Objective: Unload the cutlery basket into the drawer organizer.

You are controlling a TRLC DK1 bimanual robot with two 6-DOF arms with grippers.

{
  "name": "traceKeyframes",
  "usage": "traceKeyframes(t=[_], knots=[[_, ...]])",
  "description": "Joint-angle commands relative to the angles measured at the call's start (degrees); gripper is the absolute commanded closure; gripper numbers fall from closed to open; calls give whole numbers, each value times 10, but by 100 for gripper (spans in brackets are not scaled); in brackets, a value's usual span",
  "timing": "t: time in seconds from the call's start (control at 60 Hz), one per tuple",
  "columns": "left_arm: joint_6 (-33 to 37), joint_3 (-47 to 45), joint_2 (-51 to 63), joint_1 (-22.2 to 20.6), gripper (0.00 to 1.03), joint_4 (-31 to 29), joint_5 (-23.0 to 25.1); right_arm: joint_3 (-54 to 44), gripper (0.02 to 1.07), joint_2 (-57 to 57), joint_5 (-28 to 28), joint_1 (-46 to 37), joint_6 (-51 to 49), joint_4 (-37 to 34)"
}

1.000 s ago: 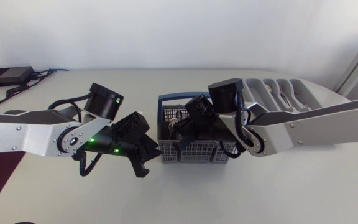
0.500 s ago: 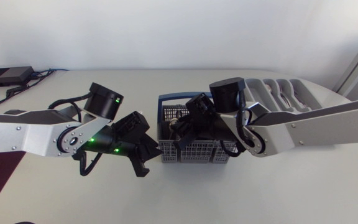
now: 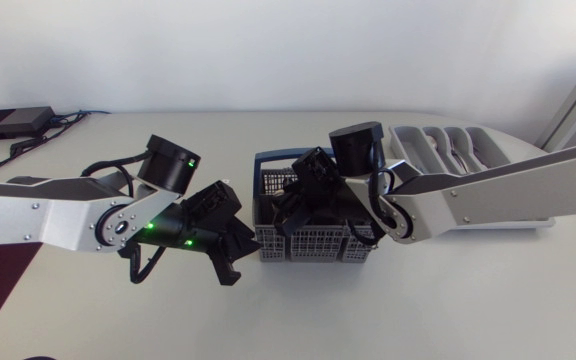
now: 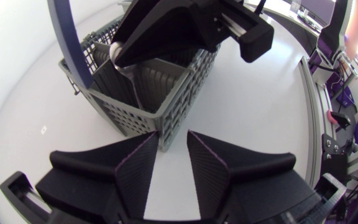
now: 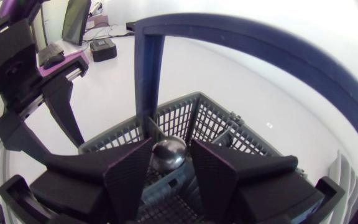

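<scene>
One broad table (image 3: 418, 300), pale, matte and smooth. Two arms across it, silver-grey links with black joints: the left arm (image 3: 58, 215) in from the left, green lights near its wrist; the right arm (image 3: 488, 195) in from the right, reaching just past the middle.

At the far right, partly behind the right arm, the drawer organizer (image 3: 448, 140): a pale moulded tray with long, rounded compartments.

In the middle of the table, the cutlery basket (image 3: 313, 242): boxy grey plastic lattice under a dark blue arched handle (image 5: 148, 74).

At the far left corner, a small black box (image 3: 11, 122) with cables.

Just beside the basket's near left corner, the left end effector (image 4: 171, 140): matte black wedges narrowly parted, gripping nothing, low over the table.

Down inside the basket, the right end effector (image 5: 169, 144), open around the shiny, rounded metal bowl of a spoon (image 5: 168, 157).
</scene>
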Motion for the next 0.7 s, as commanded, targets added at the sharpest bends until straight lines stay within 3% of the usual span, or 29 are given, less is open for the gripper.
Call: traceKeyframes(t=[0.0,0.067,0.283,0.683], knots=[[-3,10,13,3,68,4,3,6,72,20,-15,5,-6,-20],[-2,10,13,3,68,5,3,5,80,21,-25,5,-6,-31],[-3,9,13,7,68,6,3,-5,90,4,-49,18,-23,-78],[-3,6,13,8,68,9,3,-26,90,-31,-48,36,-48,-129]])
